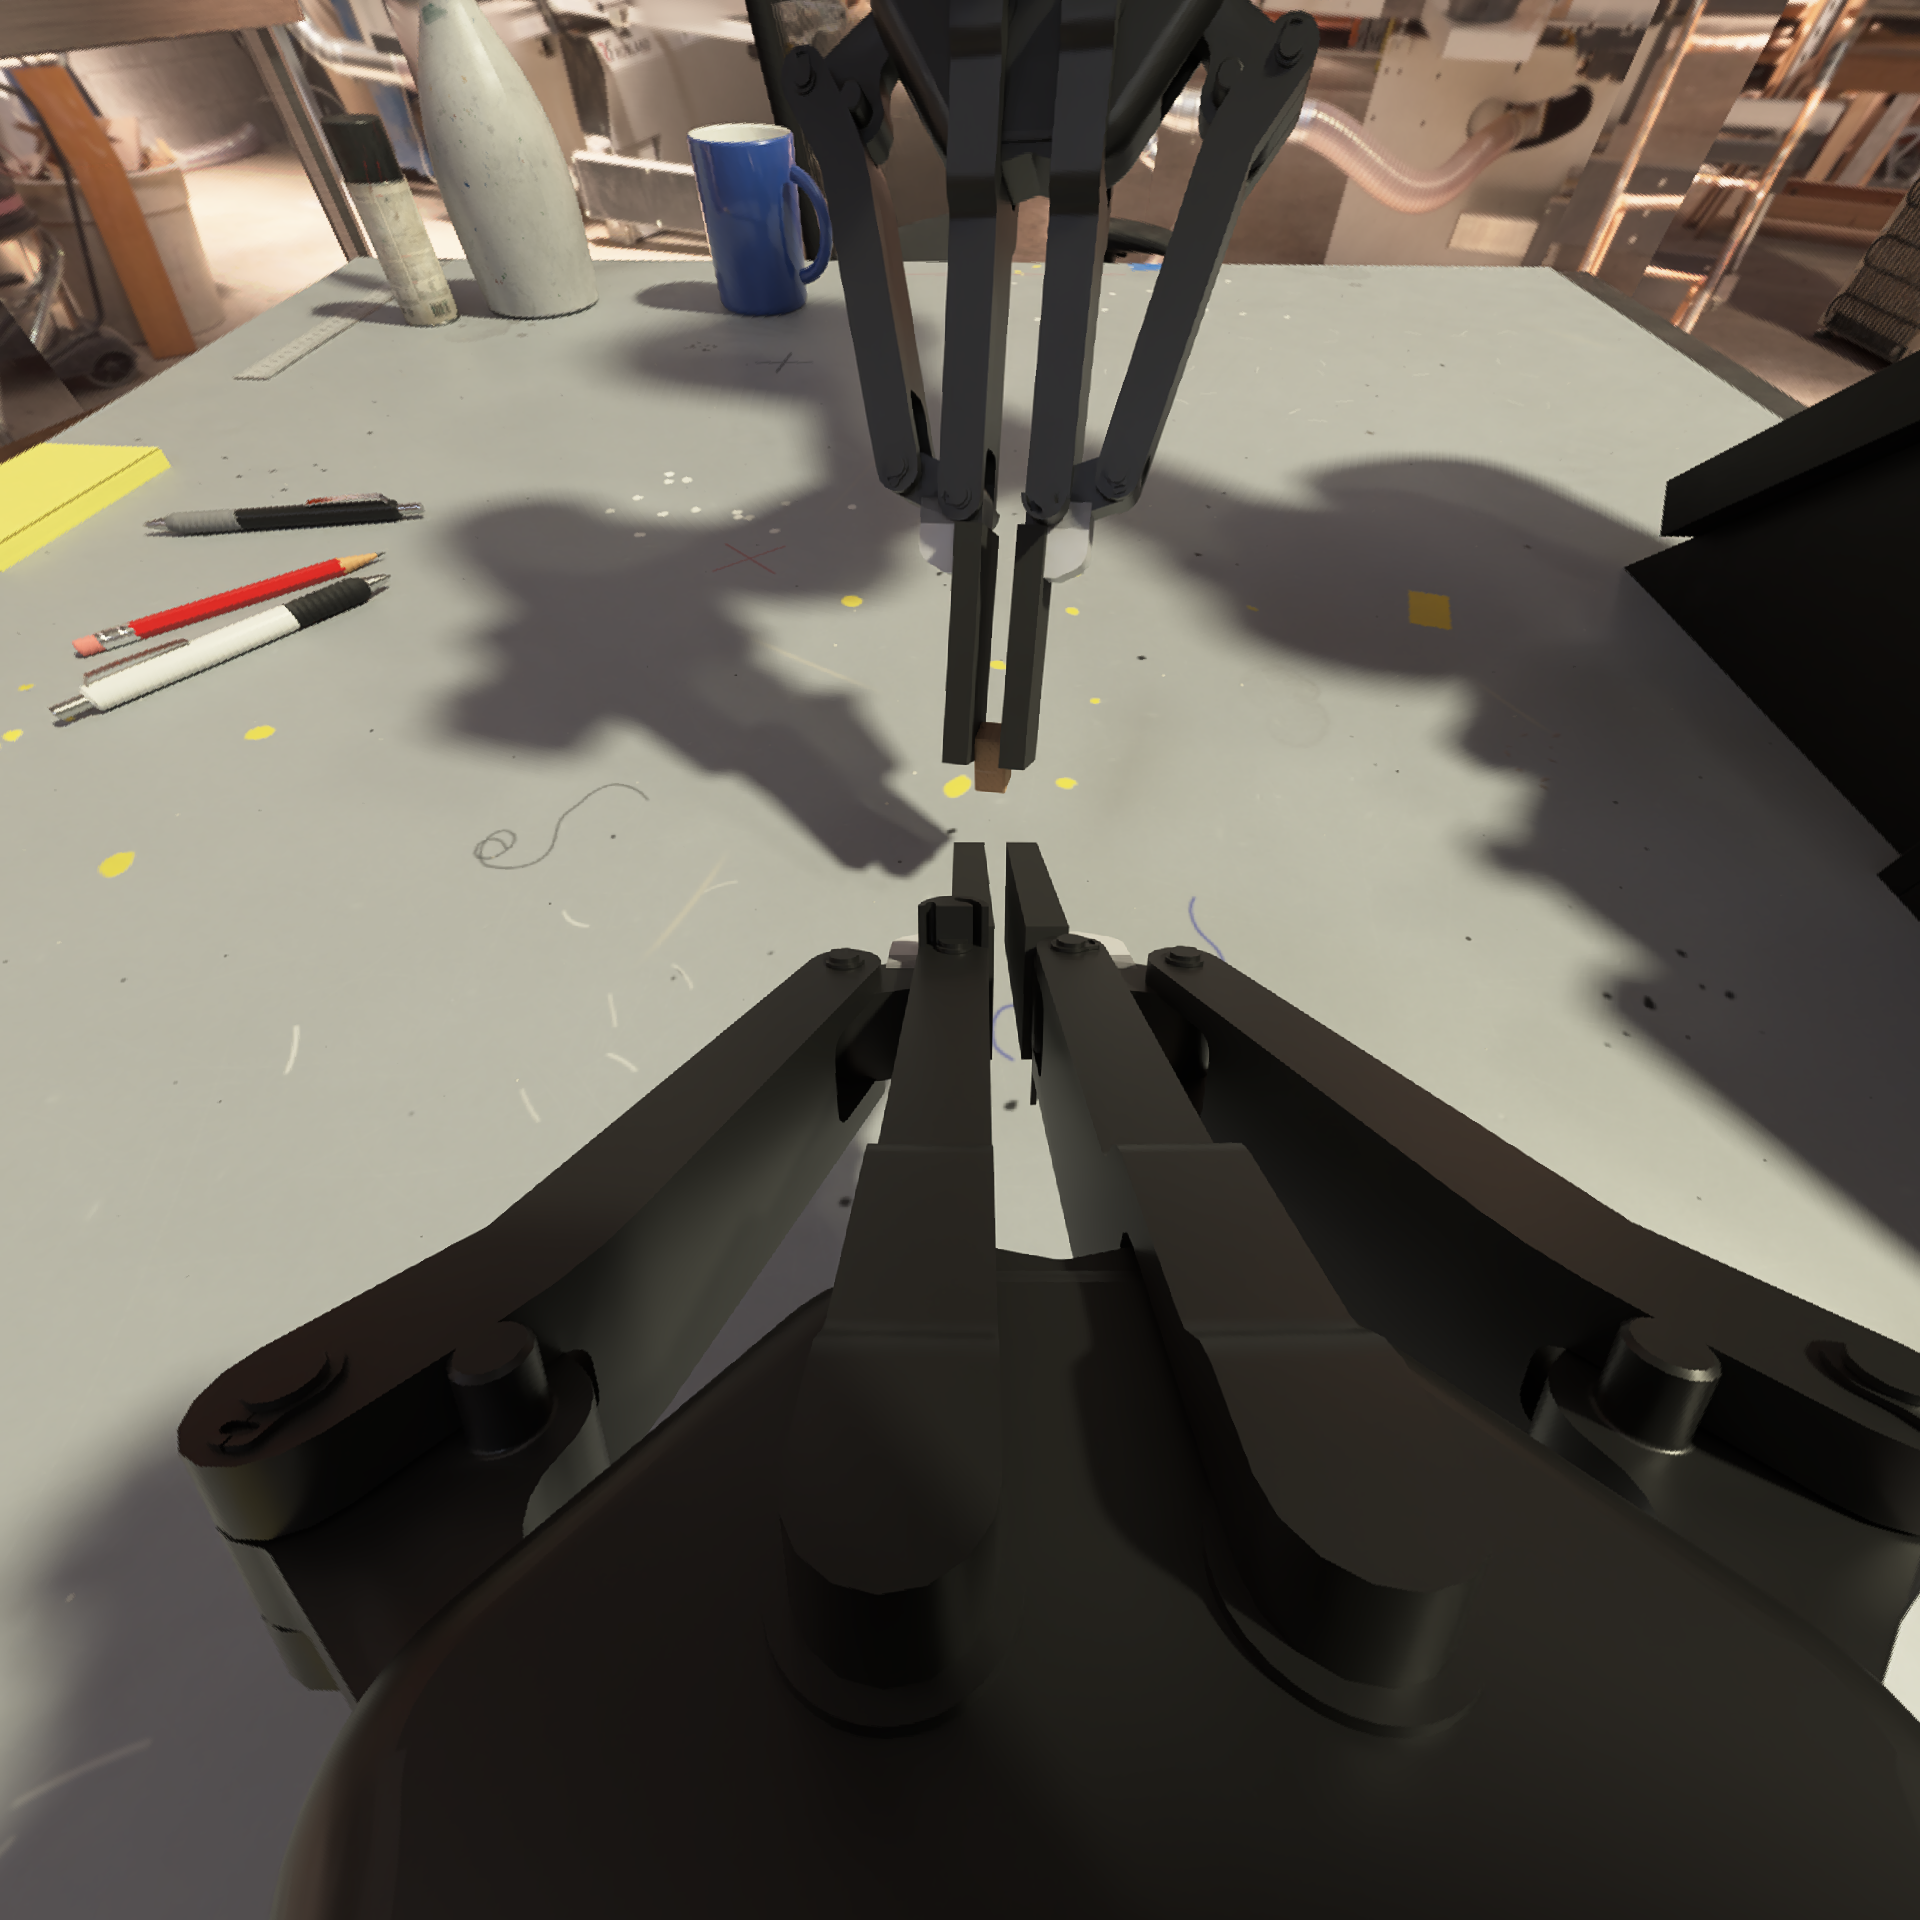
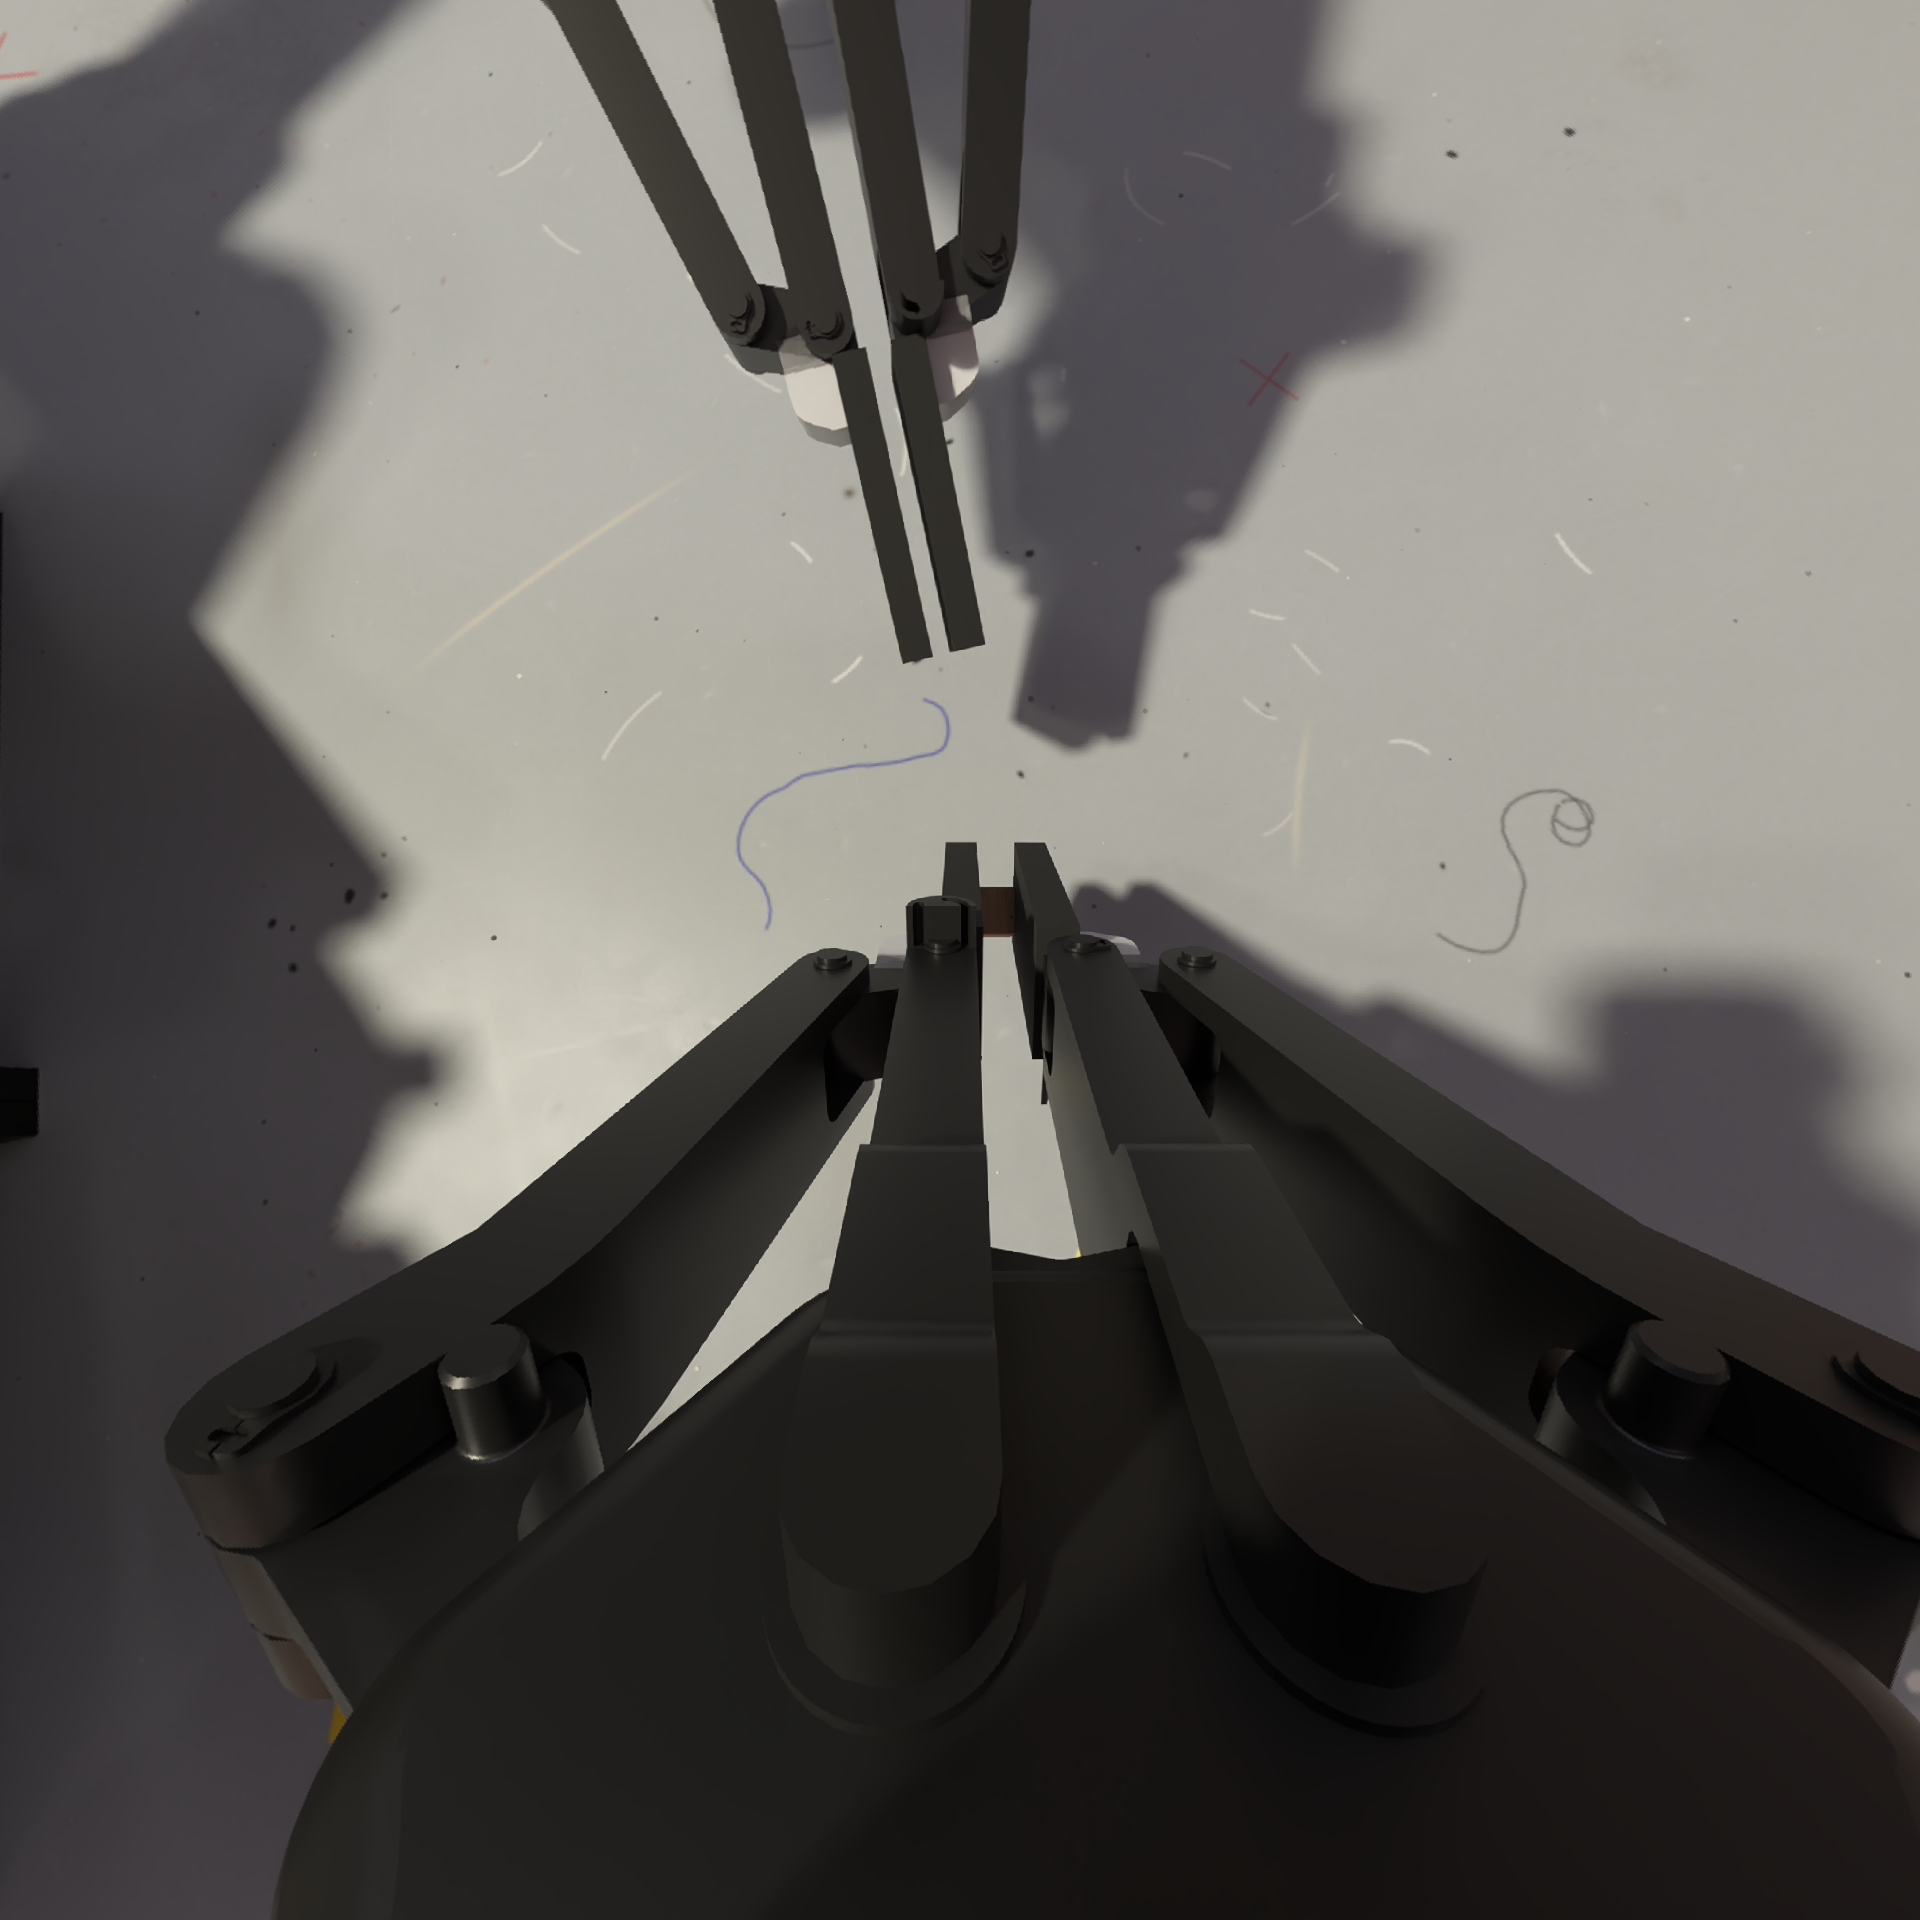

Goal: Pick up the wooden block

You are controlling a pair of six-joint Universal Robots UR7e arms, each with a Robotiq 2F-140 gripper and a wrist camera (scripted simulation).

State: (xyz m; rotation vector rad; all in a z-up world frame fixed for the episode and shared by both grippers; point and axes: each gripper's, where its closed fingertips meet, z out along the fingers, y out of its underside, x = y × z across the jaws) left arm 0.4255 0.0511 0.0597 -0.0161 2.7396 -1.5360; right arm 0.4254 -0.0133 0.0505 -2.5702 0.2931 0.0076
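The wooden block (image 2: 997, 913) is a small brown piece held between the fingertips of my right gripper (image 2: 995, 862), which is shut on it. In the left wrist view the right gripper (image 1: 992, 753) points down at the middle of the grey table (image 1: 416, 987), with the block (image 1: 992, 771) sticking out below its tips, close to the surface. I cannot tell whether the block touches the table. My left gripper (image 1: 995, 868) is shut and empty, just short of the block. It also shows in the right wrist view (image 2: 940, 649).
A blue mug (image 1: 758, 218), a white bottle (image 1: 509, 156) and a spray can (image 1: 390, 223) stand at the far left edge. Pens and a red pencil (image 1: 229, 603) lie beside a yellow pad (image 1: 62, 494). A black box (image 1: 1818, 623) stands at the right.
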